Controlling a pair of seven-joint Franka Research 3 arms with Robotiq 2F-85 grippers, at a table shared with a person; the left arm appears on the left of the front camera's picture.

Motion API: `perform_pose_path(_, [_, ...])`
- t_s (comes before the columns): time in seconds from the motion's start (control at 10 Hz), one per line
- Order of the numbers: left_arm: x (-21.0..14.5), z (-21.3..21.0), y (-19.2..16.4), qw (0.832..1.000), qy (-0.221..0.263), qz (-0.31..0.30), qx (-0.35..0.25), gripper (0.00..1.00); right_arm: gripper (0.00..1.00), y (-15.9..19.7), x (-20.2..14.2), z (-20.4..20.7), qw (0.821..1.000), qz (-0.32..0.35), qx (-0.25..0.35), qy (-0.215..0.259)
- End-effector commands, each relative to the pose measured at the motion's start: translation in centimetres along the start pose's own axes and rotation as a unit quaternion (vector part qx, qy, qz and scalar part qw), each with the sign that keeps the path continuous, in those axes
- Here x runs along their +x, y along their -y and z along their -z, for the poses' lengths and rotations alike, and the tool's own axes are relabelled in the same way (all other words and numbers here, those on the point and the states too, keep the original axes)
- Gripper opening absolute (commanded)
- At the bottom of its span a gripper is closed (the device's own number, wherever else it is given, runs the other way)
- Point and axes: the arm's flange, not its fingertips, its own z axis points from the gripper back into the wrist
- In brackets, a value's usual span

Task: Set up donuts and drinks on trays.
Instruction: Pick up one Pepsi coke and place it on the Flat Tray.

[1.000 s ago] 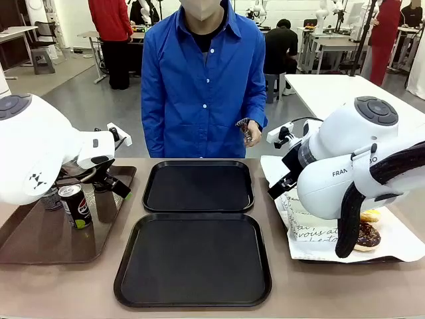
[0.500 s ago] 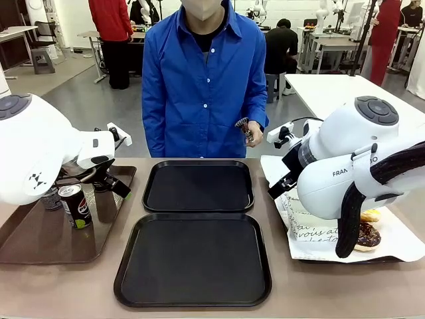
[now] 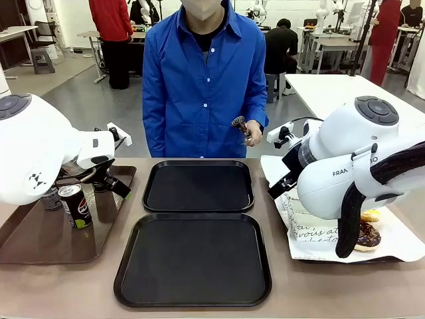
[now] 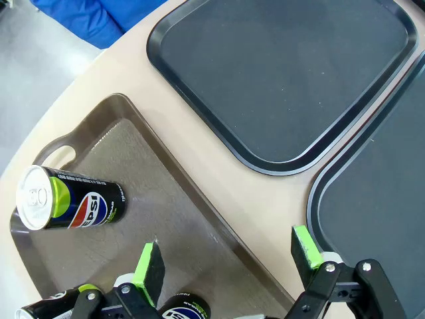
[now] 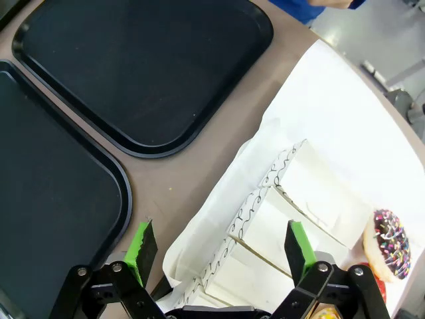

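Note:
Two black trays lie mid-table, the far tray (image 3: 199,187) behind the near tray (image 3: 194,260), both bare. Pepsi cans (image 3: 75,205) stand on a brown tray (image 3: 40,239) at the left. My left gripper (image 4: 227,259) hangs open over that brown tray's inner rim, with one can (image 4: 70,207) farther off and another can (image 4: 186,310) under its fingers. My right gripper (image 5: 220,247) is open above white paper sleeves (image 5: 285,206) with black script. A sprinkled chocolate donut (image 5: 392,243) lies beside them, and a chocolate donut (image 3: 367,236) shows under the right arm.
A person in a blue shirt stands at the far side, one hand (image 3: 247,135) holding a small dark object above the table edge. White paper (image 3: 398,242) covers the right end of the table. My bulky right arm (image 3: 345,166) hides part of the donuts.
The person's hand has lifted the small dark object slightly. Both arms and all the objects on the table have stayed still.

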Motion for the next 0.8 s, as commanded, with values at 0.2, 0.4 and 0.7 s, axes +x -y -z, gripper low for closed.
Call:
perform_pose_path(0.2, [0.0, 0.0, 0.0, 1.000, 0.000, 0.000, 0.000, 1.00, 1.00, -1.2, -0.2, -1.8, 0.999, -0.011, -0.030, -0.005])
perform_pose_path(0.4, [-3.9, -5.4, 2.3, 0.999, -0.014, 0.036, 0.020, 1.00, 1.00, -4.2, -4.0, -6.4, 0.998, -0.038, -0.032, -0.031])
perform_pose_path(0.7, [-11.9, -10.7, 4.9, 0.996, -0.026, 0.076, -0.025, 1.00, 1.00, -7.5, -12.2, -13.4, 0.994, -0.076, 0.005, -0.079])
